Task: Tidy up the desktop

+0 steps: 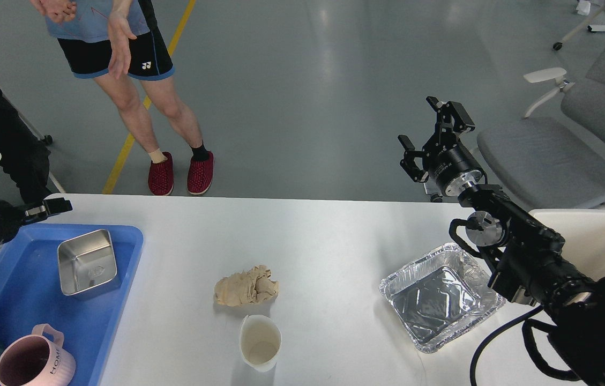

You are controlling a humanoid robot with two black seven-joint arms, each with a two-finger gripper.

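Right black arm is reaching in from the lower right, its pincer [433,131] hanging raised beyond the far edge of the large white straight-edged tabletop [334,236], fingers spread apart and holding nothing; left pincer [50,206] is poking in at the left edge above the blue plastic tray [23,289], too dark to tell if parted. A pink ribbed mug [34,362] reading "HOME" is sitting in the tray's near corner. The tabletop is filling the lower view, carrying a crumpled beige cloth [246,287].
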